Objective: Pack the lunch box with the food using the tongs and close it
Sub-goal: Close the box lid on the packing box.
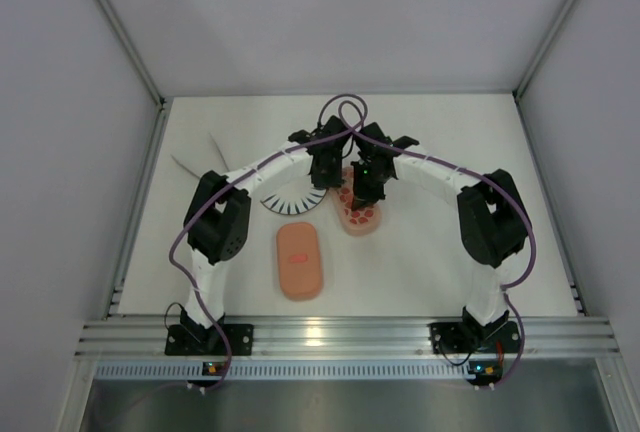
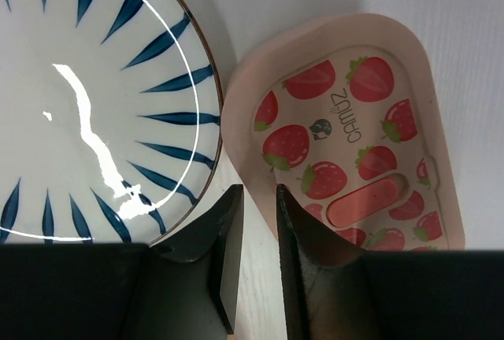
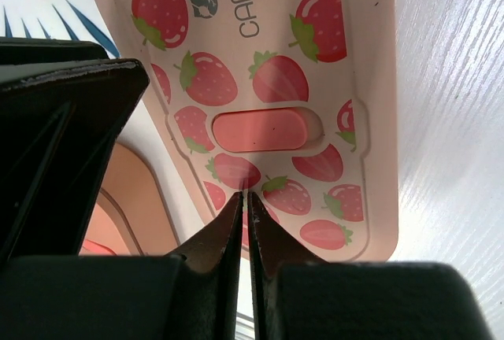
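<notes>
From above, both arms meet over the strawberry-print lid [image 1: 360,218], which lies just beside the striped plate [image 1: 288,202]. The left gripper [image 1: 324,168] and right gripper [image 1: 366,188] hang close together. The plain pink lid [image 1: 300,260] sits nearer the bases, and the tongs [image 1: 215,147] lie untouched, well apart at far left. No food or trays show. In the left wrist view, the left gripper [image 2: 258,194] is released, its jaws narrowly parted over the gap between plate and lid edge, with nothing between them. In the right wrist view, the right gripper [image 3: 245,196] is clenched, tips over the lid's near end. I cannot tell whether it pinches the rim. The likely trouble is the two grippers knocking together, or a finger dragging the lid against the plate.
</notes>
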{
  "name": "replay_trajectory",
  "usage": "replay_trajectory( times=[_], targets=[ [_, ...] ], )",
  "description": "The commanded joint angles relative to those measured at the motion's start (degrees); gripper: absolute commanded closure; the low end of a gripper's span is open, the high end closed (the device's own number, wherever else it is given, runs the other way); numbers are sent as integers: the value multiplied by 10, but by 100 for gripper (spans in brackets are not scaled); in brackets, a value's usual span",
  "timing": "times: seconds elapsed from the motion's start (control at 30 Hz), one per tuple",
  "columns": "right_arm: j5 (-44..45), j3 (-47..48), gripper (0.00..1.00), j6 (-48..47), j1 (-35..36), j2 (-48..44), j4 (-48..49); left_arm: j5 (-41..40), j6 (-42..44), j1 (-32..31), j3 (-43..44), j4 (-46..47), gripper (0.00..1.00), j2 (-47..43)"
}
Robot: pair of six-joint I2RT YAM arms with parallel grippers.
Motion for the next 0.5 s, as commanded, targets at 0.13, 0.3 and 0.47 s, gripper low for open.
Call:
replay_trajectory(
  times=[0.13,0.3,0.47],
  targets=[
    [49,-19,95,3,5,20,7,0,-2,1,-2,-35,72,28],
    [43,-18,94,2,-3,5,8,-4,-2,1,0,-43,71,39],
    [36,-18,94,5,-12,-16,19,6,-10,1,-7,-48,71,48]
  ],
)
